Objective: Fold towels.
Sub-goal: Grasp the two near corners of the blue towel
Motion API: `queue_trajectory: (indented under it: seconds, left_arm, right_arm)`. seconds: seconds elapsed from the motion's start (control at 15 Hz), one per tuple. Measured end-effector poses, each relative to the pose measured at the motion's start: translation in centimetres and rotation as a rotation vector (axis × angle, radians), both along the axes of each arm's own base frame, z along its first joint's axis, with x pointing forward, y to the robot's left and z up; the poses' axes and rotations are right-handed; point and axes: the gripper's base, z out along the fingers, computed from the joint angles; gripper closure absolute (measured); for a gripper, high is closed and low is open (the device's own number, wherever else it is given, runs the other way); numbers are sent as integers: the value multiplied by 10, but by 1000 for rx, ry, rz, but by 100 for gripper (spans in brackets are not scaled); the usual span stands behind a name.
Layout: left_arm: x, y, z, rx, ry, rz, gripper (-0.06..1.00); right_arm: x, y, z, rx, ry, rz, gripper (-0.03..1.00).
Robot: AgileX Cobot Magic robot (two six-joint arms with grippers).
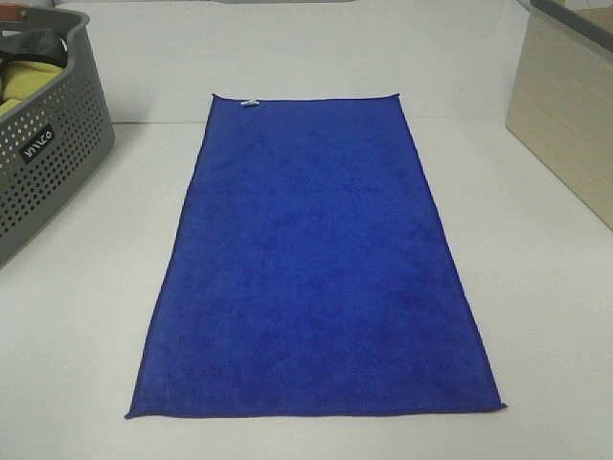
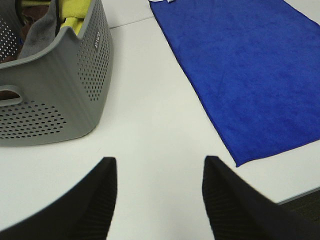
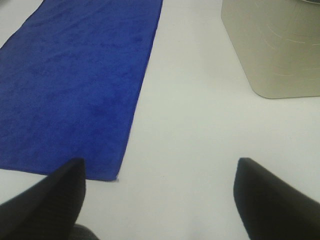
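A royal-blue towel (image 1: 311,264) lies flat and fully spread on the white table, long side running away from me, with a small white tag (image 1: 250,103) on its far short edge. It also shows in the left wrist view (image 2: 250,70) and the right wrist view (image 3: 75,85). Neither arm appears in the high view. My left gripper (image 2: 159,190) is open and empty above bare table, beside the towel's near left corner. My right gripper (image 3: 160,195) is open and empty beside the towel's near right corner.
A grey perforated basket (image 1: 48,163) with yellow-green cloth (image 1: 27,79) stands at the far left, also in the left wrist view (image 2: 55,95). A beige box (image 1: 565,115) stands at the far right, also in the right wrist view (image 3: 275,45). The table's front edge (image 2: 300,196) is near.
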Motion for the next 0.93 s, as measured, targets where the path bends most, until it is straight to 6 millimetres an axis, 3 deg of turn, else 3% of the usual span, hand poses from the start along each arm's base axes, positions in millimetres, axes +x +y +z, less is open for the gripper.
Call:
queue_trajectory:
  seconds: [0.93]
  left_arm:
    - [0,0,0,0,0,0,43]
  right_arm:
    - [0,0,0,0,0,0,20]
